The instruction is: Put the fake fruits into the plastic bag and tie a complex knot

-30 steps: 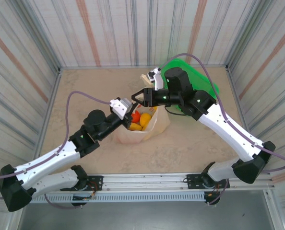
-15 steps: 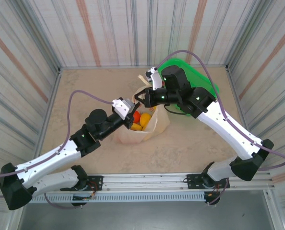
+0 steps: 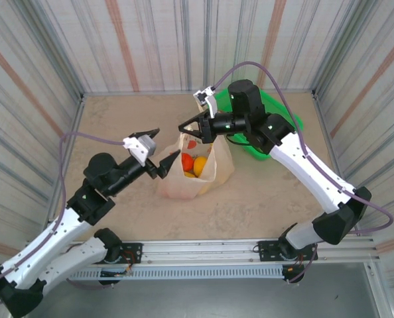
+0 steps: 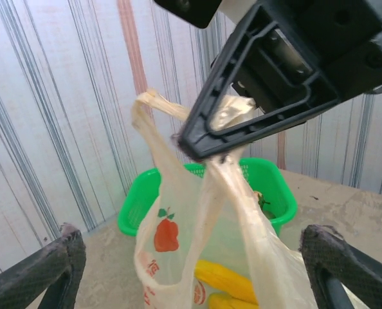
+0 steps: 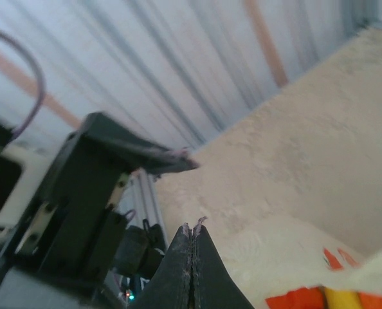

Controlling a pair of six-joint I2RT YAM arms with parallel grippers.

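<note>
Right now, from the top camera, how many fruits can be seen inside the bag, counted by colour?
Red fruit: 1
Orange fruit: 1
Yellow fruit: 1
Total: 3 visible in the mouth of the plastic bag; others may lie hidden beneath.

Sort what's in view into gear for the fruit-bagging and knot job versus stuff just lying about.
Job: thin translucent cream plastic bag; glossy plastic fake fruits inside it; right claw, shut on its handle; left claw, open.
Lying about: green plastic basket beyond the bag.
</note>
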